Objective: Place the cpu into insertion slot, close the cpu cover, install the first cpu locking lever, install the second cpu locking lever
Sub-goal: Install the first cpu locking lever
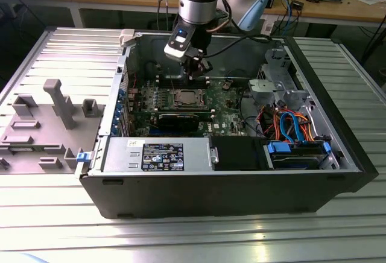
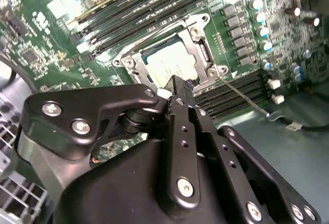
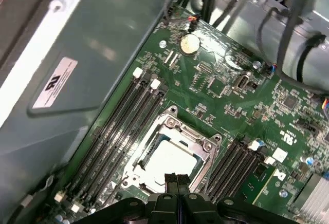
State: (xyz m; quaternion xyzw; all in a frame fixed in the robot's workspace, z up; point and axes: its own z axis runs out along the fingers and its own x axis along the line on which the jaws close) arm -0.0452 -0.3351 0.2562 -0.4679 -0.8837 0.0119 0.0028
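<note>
The cpu (image 1: pixel 184 99) (image 2: pixel 172 66) (image 3: pixel 165 158) lies flat in the insertion slot (image 1: pixel 173 100) of the green motherboard, its pale metal top showing. The silver cpu cover (image 2: pixel 204 50) (image 3: pixel 201 143) lies down around it as a frame. A thin metal locking lever (image 2: pixel 243 96) runs out from one socket corner across the memory slots. My gripper (image 1: pixel 197 73) (image 2: pixel 180 84) (image 3: pixel 172 178) hangs just above the socket's edge. Its two black fingers are pressed together and hold nothing.
The motherboard sits deep in an open black computer case (image 1: pixel 229 190). Memory slots (image 3: pixel 121 126) flank the socket. A bundle of orange and blue cables (image 1: pixel 289 124) and a drive cage (image 1: pixel 274 79) stand at the exterior view's right. Grey fixtures (image 1: pixel 54 103) stand outside the case.
</note>
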